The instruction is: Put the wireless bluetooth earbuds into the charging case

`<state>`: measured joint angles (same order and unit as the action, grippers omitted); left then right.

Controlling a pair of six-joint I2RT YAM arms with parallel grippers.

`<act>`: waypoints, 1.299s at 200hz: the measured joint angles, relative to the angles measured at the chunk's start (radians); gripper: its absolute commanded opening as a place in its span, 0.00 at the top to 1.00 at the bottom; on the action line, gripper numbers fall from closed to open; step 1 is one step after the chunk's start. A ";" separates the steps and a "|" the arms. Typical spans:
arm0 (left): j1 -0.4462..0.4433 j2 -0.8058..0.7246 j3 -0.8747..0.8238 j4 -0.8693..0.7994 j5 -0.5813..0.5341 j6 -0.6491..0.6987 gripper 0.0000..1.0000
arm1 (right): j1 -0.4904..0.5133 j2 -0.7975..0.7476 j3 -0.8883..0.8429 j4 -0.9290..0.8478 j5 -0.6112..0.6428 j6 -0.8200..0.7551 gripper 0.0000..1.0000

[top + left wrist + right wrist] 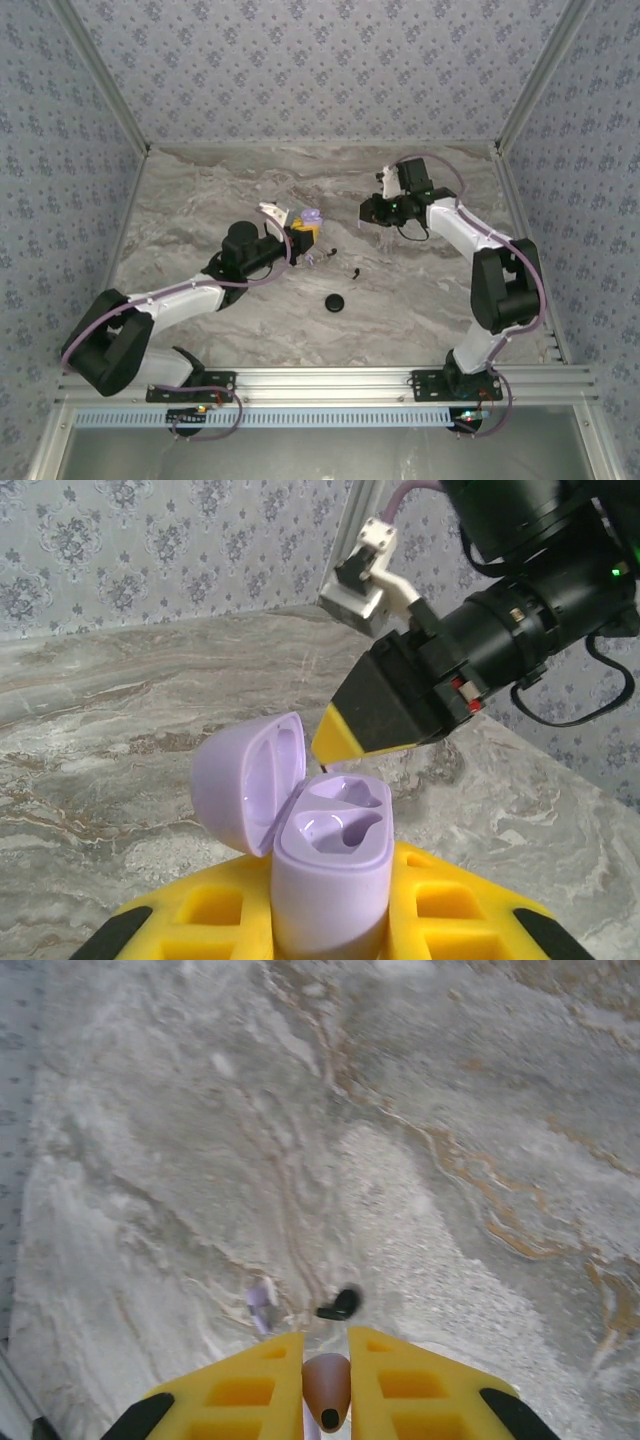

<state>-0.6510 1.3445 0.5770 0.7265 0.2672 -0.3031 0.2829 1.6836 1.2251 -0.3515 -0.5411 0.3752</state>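
**Case held open; one bud pinched in the right gripper**

Found the left gripper (330,925) clamped tight on the lower body of the lavender charging case (330,865). Held upright between the yellow fingers, with the lid (245,785) swung open to the left and both moulded sockets exposed. Seen from above, raised over the middle of the marble table (200,200).

Found the right gripper (326,1355) closed almost fully on a pale earbud (326,1388), with its dark tip end facing the wrist camera. Positioned right of the case and apart from it, its yellow tip angled down toward the open case in the left wrist view.

Noted on the table, just near of the case, one black earbud (332,251). Noted a second black earbud (354,272) to its near right. Noted a lavender earbud (262,1302) lying loose just left of a black one, not touching. Recorded a black disc (335,302) nearer still, well apart from both grippers.
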 measured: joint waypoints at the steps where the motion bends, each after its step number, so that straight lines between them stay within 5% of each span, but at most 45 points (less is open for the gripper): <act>1: 0.000 0.000 0.000 0.001 0.000 -0.001 0.78 | 0.000 -0.003 0.000 0.002 -0.002 0.000 0.84; 82: -0.023 0.058 -0.011 0.091 -0.029 -0.064 0.79 | 0.022 -0.145 0.004 0.069 -0.093 0.026 0.83; 260: -0.055 0.133 0.037 0.116 -0.057 -0.159 0.81 | 0.148 -0.149 0.040 0.140 -0.114 0.049 0.82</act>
<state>-0.7055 1.4773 0.6144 0.8425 0.2104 -0.4618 0.4313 1.5349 1.2655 -0.2111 -0.6556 0.4244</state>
